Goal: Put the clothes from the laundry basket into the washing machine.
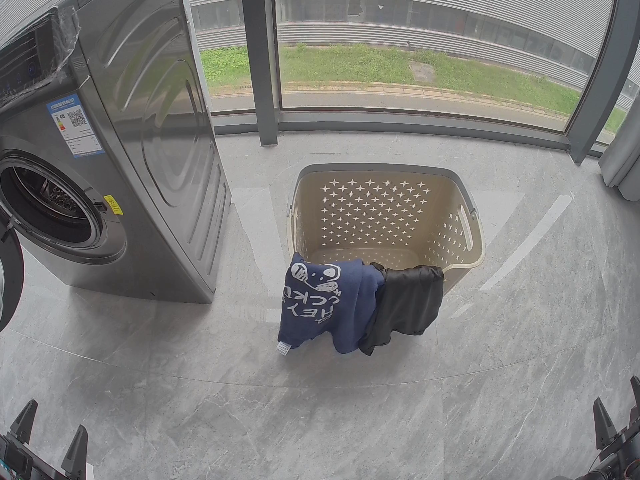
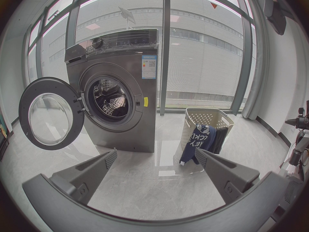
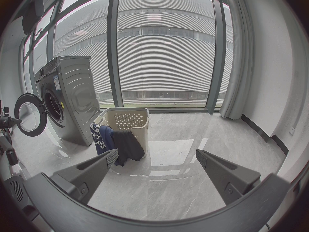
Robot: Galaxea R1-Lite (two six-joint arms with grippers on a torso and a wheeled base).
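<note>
clothes (image 1: pixel 363 311) hang mid-scene; we scan left to right: left gripper (image 2: pixel 155 153) open above the floor (image 1: pixel 200 381); grey front-loading washing machine (image 1: pixel 153 135), round door (image 2: pixel 51 113) open; navy printed shirt (image 1: pixel 327 301) and black garment (image 1: pixel 408 298) draped over the beige perforated plastic laundry basket (image 1: pixel 383 168), near rim; right gripper (image 3: pixel 156 153) also open.

Laundry basket (image 1: pixel 373 215) beige, star-pattern holes; shirt (image 1: pixel 327 305) navy, white print; garment (image 1: pixel 407 301) black; washing machine (image 1: pixel 167 135) grey; floor (image 1: pixel 267 421) grey marble.

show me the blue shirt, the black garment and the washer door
blue shirt (image 1: pixel 320 301): head view, on the printed part
black garment (image 1: pixel 408 301): head view, middle of the hanging cloth
washer door (image 2: pixel 50 114): left wrist view, centre of the glass
</note>
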